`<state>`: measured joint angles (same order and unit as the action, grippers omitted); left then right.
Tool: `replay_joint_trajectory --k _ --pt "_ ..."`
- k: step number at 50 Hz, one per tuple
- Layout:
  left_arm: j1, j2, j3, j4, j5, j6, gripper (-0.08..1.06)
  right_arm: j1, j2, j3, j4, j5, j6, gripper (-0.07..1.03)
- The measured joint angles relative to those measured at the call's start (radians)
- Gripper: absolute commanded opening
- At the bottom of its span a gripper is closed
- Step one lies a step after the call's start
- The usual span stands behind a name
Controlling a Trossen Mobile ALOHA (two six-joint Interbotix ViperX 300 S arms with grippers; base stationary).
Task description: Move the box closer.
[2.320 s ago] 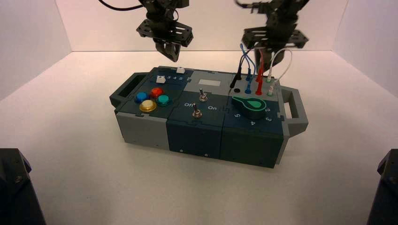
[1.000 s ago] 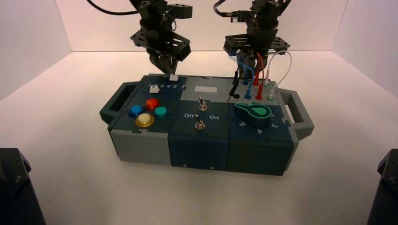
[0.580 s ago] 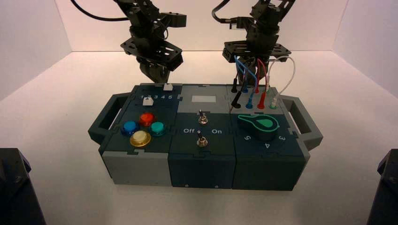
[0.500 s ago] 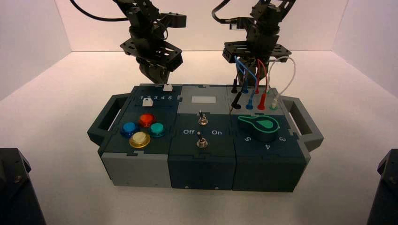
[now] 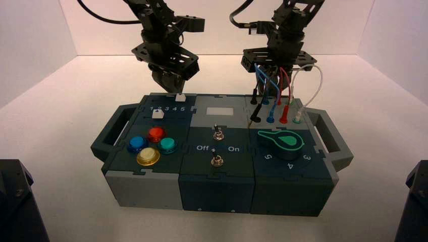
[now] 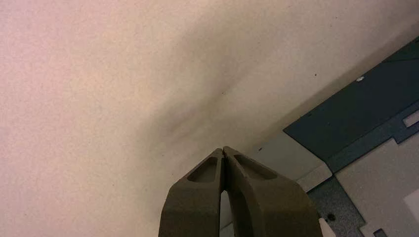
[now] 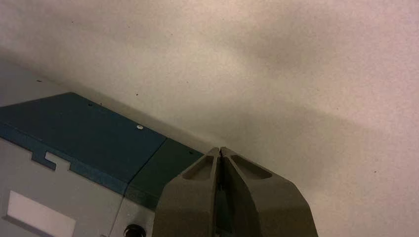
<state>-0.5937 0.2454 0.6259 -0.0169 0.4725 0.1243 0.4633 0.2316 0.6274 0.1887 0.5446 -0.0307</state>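
The box lies across the middle of the high view, teal, navy and grey, with a handle at each end. Its top carries several round coloured buttons, two toggle switches, a green dial and plugged wires. My left gripper hangs shut just behind the back edge on the box's left part. My right gripper is shut behind the back edge on the right, partly hidden by the wires. Each wrist view shows closed tips, the left gripper and the right gripper, beside the box's back face.
The box rests on a white table enclosed by white walls at the back and sides. Dark arm bases fill the lower left corner and lower right corner of the high view.
The box has slid toward the camera and turned square to it. Both shut grippers came along behind its back edge.
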Motion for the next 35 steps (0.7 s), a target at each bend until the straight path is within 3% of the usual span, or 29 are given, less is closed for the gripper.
replay_joint_trajectory --k 11,17,22,30,35 --pt "0.011 0.017 -0.087 0.006 0.026 0.006 -0.03 -0.012 0.002 -0.091 -0.046 0.002 0.000 -0.02" --pt "0.054 0.017 -0.137 0.008 0.061 0.008 -0.03 -0.021 -0.009 -0.140 -0.089 0.032 0.000 -0.02" --pt "0.081 -0.005 -0.143 0.008 0.084 0.009 -0.03 -0.029 -0.055 -0.161 -0.112 0.063 -0.002 -0.02" --pt "0.089 -0.060 -0.143 0.009 0.104 0.009 -0.03 -0.041 -0.121 -0.178 -0.114 0.115 0.000 -0.02" --pt "0.086 -0.161 -0.123 0.009 0.132 0.006 -0.03 -0.048 -0.206 -0.169 -0.114 0.163 0.005 -0.02"
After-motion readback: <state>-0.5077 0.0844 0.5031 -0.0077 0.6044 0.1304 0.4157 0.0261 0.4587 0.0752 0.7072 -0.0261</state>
